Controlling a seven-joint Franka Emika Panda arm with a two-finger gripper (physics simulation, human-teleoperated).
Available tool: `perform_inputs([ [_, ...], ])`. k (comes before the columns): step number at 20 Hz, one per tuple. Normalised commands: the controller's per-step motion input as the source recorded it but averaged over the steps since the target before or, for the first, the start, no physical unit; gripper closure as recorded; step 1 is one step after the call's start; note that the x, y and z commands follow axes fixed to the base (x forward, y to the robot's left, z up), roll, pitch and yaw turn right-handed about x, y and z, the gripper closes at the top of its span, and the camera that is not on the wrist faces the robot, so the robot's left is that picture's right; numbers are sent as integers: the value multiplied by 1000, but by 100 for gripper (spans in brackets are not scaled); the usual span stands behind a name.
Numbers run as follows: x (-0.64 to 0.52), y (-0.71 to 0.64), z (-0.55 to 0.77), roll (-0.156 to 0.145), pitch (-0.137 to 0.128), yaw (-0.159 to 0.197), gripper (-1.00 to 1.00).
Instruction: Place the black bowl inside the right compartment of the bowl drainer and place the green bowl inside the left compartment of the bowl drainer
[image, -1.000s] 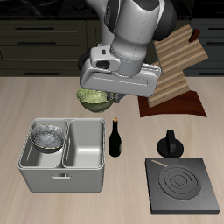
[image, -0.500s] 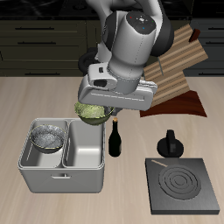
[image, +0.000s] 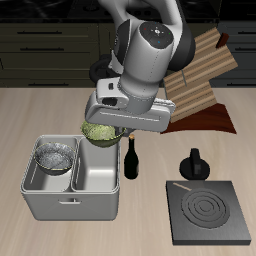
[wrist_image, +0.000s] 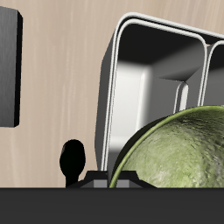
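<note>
The green bowl (image: 99, 132) hangs in the air just above the back rim of the bowl drainer (image: 72, 203), over the basin that holds nothing. My gripper (image: 104, 127) is shut on its rim; the arm hides the fingers in the exterior view. The wrist view shows the bowl's olive mottled inside (wrist_image: 179, 157) at the lower right, with the drainer's bare basin (wrist_image: 149, 83) above it. The black bowl (image: 54, 155), pale and speckled inside, lies in the drainer's other basin.
A dark wine bottle (image: 132, 158) stands right beside the drainer, close to the hanging bowl. Nearer the front lies a black stove plate (image: 208, 212), with a small black moka pot (image: 193, 165) behind it. A wooden rack (image: 205, 70) stands at the back.
The arm has carried the green bowl forward and downward, from behind the drainer to just over its back rim. The black bowl has stayed in its basin.
</note>
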Motion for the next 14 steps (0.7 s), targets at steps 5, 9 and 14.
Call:
perform_inputs([
  [5,-16,-100,-105,-13,8,-6,100],
  [9,-1,-193,-194,-41,25,-21,-100],
  [14,-26,-35,-43,-8,-2,7,-100],
])
